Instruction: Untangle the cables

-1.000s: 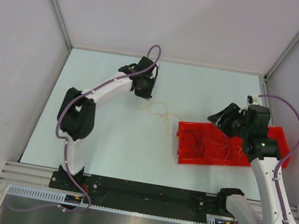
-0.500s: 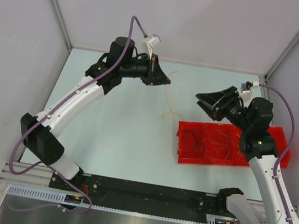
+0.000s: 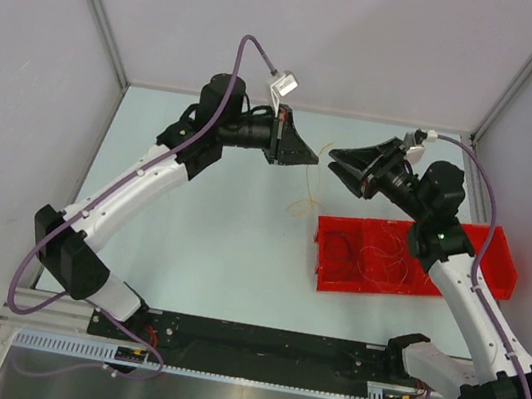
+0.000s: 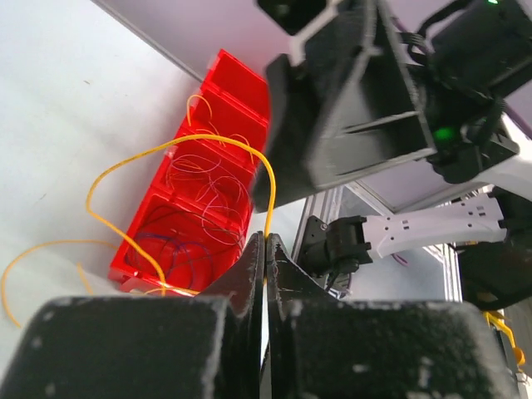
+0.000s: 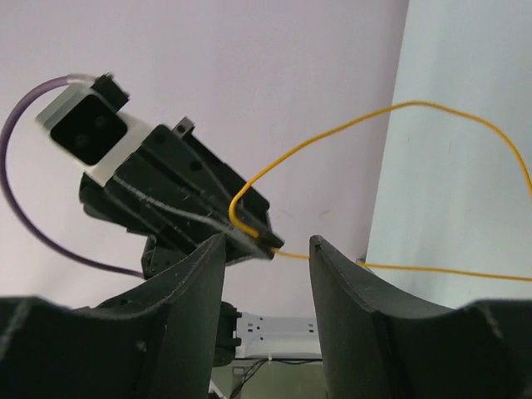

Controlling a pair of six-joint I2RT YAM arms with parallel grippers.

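My left gripper [image 3: 311,157] is shut on a thin yellow cable [image 3: 308,188] and holds it raised above the table. The cable hangs down and curls on the table beside the red tray [image 3: 500,259]. In the left wrist view the jaws [image 4: 266,241] pinch the yellow cable [image 4: 166,154], which arches back toward the tray [image 4: 237,79]. My right gripper [image 3: 336,167] is open and faces the left one, tip to tip. In the right wrist view its fingers [image 5: 264,246] are spread, with the left gripper [image 5: 191,199] and yellow cable [image 5: 399,108] just beyond them. Several thin cables [image 3: 378,258] lie in the tray.
The red tray has compartments and sits at the right of the pale table [image 3: 199,240]. Grey walls enclose the table on three sides. The arm bases and a black rail [image 3: 254,339] run along the near edge.
The left arm rose from the table and swung right, lifting the yellow cable. The right gripper moved up and left from over the tray until it faces the left gripper.
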